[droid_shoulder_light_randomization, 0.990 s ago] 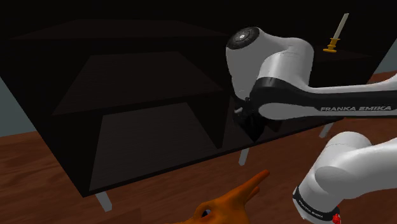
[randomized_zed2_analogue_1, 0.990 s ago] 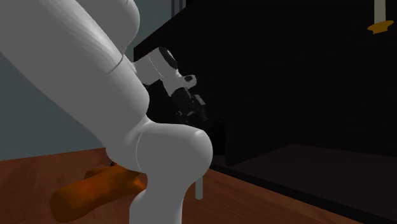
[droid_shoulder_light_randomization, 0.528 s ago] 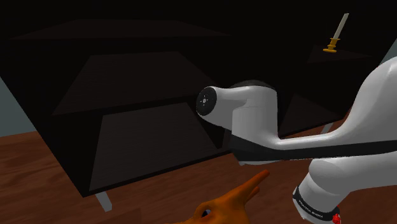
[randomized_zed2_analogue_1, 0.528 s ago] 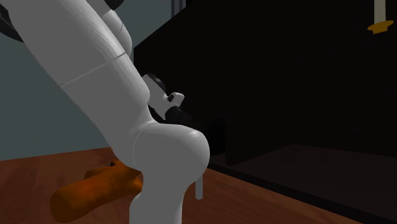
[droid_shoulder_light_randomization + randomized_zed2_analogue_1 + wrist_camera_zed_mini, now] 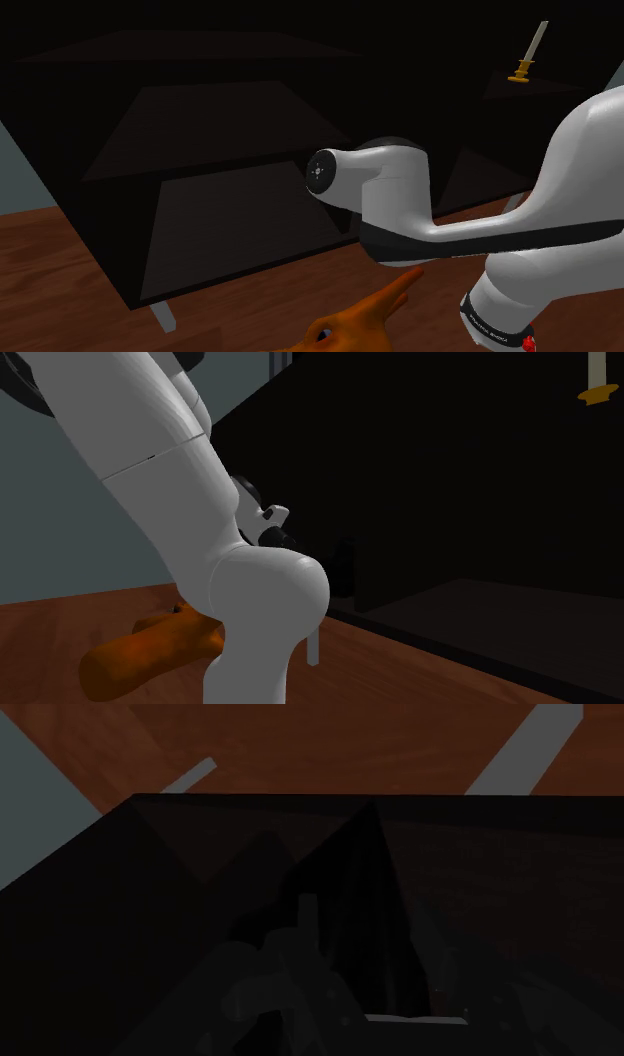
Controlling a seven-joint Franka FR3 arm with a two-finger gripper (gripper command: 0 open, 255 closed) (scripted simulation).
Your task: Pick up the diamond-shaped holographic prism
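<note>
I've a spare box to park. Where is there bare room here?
The dark cabinet's lower shelf is bare left of the white arm in the shoulder view; so is the shelf above. It is crowded near the orange beaked figure on the wooden floor.

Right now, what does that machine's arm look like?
The arm is glossy white, built of thick rounded tubes. A black band runs along one section, a grey round cap closes one joint, and a small red mark sits near its base.

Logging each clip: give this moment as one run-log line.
arm extended toward dark shelf unit | end effector at shelf front | orange toy on wood floor | sword upright on right-hand shelf
</note>
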